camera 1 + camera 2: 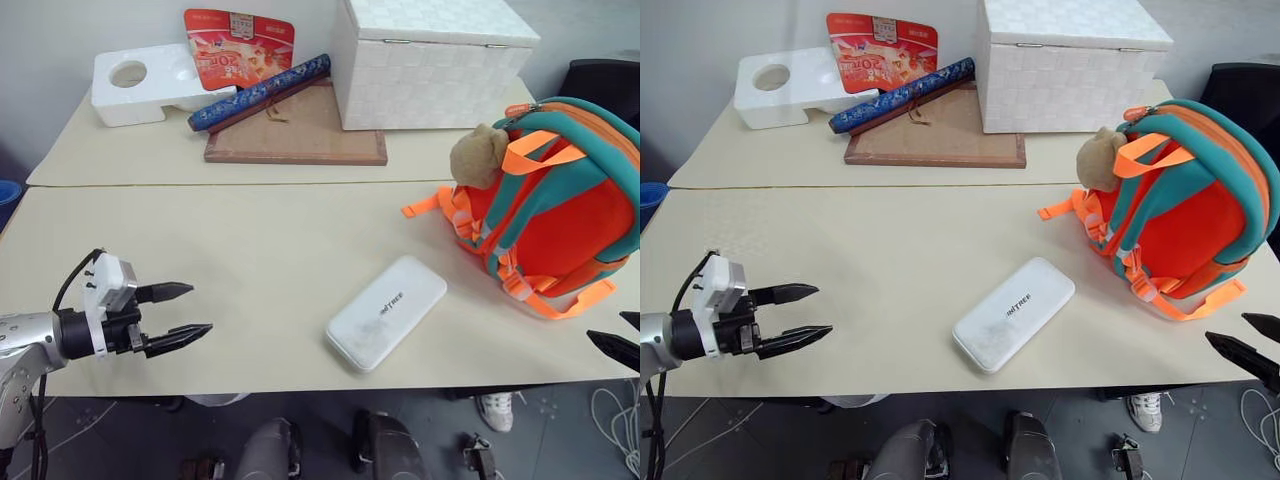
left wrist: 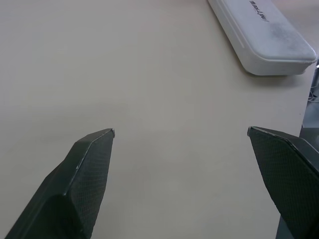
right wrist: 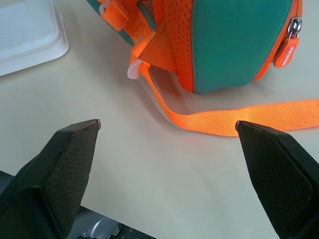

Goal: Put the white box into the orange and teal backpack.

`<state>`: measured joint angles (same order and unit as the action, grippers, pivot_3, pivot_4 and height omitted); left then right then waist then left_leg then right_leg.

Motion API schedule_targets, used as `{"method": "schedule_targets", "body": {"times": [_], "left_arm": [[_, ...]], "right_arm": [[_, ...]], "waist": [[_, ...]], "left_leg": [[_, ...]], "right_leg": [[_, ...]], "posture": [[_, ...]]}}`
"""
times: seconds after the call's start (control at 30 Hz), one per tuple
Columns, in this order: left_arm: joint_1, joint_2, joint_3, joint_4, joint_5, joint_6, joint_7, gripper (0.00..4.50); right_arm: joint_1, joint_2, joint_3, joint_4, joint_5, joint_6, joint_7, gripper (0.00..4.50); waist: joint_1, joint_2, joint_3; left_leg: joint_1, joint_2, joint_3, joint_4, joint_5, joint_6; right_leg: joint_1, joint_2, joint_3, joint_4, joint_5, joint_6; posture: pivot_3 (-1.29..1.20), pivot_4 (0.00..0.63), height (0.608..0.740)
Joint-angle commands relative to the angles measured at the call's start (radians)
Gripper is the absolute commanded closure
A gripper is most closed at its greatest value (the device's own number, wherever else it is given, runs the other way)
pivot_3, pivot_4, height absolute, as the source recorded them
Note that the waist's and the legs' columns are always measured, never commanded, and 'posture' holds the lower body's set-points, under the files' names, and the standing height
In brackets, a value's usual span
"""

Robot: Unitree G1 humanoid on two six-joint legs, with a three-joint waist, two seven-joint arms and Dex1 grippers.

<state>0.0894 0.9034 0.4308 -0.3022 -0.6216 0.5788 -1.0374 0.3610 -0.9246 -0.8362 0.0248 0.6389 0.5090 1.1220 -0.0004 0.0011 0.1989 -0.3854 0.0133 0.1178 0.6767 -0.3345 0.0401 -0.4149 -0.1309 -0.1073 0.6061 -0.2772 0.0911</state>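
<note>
Left eye view: white box (image 1: 387, 311) flat; long axis diagonal toward backpack (image 1: 560, 210)

The orange and teal backpack (image 1: 560, 200) runs off the right edge of the head view, so its far side is unseen. At the lower right corner, the right gripper (image 1: 622, 338) shows just 2 fingertips; the rest is cut off. The white box (image 1: 386, 311) carries grey lettering too small to read. At the top edge, the large woven box (image 1: 430, 60) is cropped.
</note>
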Motion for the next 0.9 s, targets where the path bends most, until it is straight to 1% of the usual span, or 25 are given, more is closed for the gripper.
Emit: {"method": "schedule_targets", "body": {"times": [0.03,0.17,0.53,0.6,0.73,0.83,0.87,0.9], "left_arm": [[0.012,0.017,0.010,-0.014,0.013,-0.007,0.001,0.00],[0.007,0.014,0.018,-0.016,-0.010,0.035,0.017,0.00],[0.012,0.011,0.005,-0.030,0.006,0.021,0.023,0.00],[-0.005,0.011,-0.012,-0.022,0.006,0.024,0.023,0.00],[-0.077,0.037,-0.103,0.000,0.032,-0.004,-0.026,0.00],[-0.167,0.049,-0.194,0.001,0.023,0.000,-0.092,0.52],[-0.200,0.050,-0.232,0.003,0.027,-0.002,-0.116,0.79],[-0.226,0.050,-0.261,0.006,0.031,-0.003,-0.133,1.14]], "right_arm": [[0.000,0.012,-0.048,-0.024,0.023,0.007,-0.009,0.04],[0.004,0.017,-0.052,-0.042,0.029,0.016,-0.021,0.04],[0.011,0.032,-0.049,-0.085,0.030,0.036,-0.043,0.04],[0.014,0.026,-0.034,-0.105,0.018,0.033,-0.044,0.04],[0.031,-0.004,-0.013,-0.172,0.023,0.048,-0.006,0.04],[0.059,-0.038,0.022,-0.251,0.021,0.050,0.062,0.59],[0.056,-0.053,0.040,-0.269,0.023,0.052,0.080,0.88],[0.049,-0.063,0.056,-0.282,0.024,0.054,0.090,1.28]], "waist": [[0.000,0.000,0.000],[0.000,0.000,0.000],[0.000,0.000,0.000],[0.000,0.000,0.000],[0.004,0.000,0.000],[0.006,0.000,0.000],[0.006,0.000,0.000],[0.006,0.000,0.000]], "left_leg": [[0.000,0.000,0.000,0.000,0.000,0.000],[0.000,0.000,0.000,-0.001,0.000,0.000],[0.000,0.000,0.000,-0.001,0.000,0.000],[0.000,0.000,0.000,-0.001,0.000,0.000],[0.000,0.000,0.000,-0.001,0.000,0.000],[0.000,0.000,0.000,0.000,0.001,-0.001],[0.000,0.000,0.000,0.000,0.001,-0.001],[0.000,0.000,0.000,0.000,0.001,-0.001]], "right_leg": [[0.000,0.000,0.000,0.000,0.000,0.000],[0.000,0.000,0.000,0.000,0.000,0.000],[0.000,0.000,0.000,0.000,0.000,0.000],[0.000,0.000,0.000,0.000,0.000,0.000],[0.000,0.000,0.000,0.000,0.000,0.000],[0.000,0.000,0.000,0.001,0.000,0.000],[0.000,0.000,0.000,0.001,0.000,0.000],[0.000,0.001,0.000,0.001,0.000,0.000]], "posture": [[0.00,0.150,0.740],[0.00,0.150,0.740],[0.00,0.150,0.740],[0.00,0.150,0.740],[0.00,0.150,0.740],[0.00,0.150,0.740],[0.00,0.150,0.740],[0.00,0.150,0.740]]}}
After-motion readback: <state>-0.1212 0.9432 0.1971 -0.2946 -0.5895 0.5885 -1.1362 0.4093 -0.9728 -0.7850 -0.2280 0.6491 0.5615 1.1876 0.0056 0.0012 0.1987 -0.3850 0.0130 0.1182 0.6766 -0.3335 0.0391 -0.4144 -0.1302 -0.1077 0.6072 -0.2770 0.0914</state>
